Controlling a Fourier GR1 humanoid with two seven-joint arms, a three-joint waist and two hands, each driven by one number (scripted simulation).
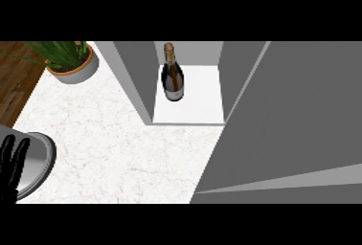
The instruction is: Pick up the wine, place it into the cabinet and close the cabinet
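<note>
At the marble counter's left edge, the black left hand rested open, fingers straight and upward, holding nothing. A green plant in a grey round pot sat at the far left corner, clear of the work. The dark glass wine bottle with a gold neck stood upright inside the grey open cabinet, on its white floor, so the placing looked done. The cabinet's grey door stood open at the right, and closing it seemed to be the step left.

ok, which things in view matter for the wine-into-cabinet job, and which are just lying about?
Job:
- wine bottle, upright inside the cabinet
- cabinet door, open
- left robot hand, resting open at the left edge

Lying about:
- potted plant
- grey round object beside the hand
</note>
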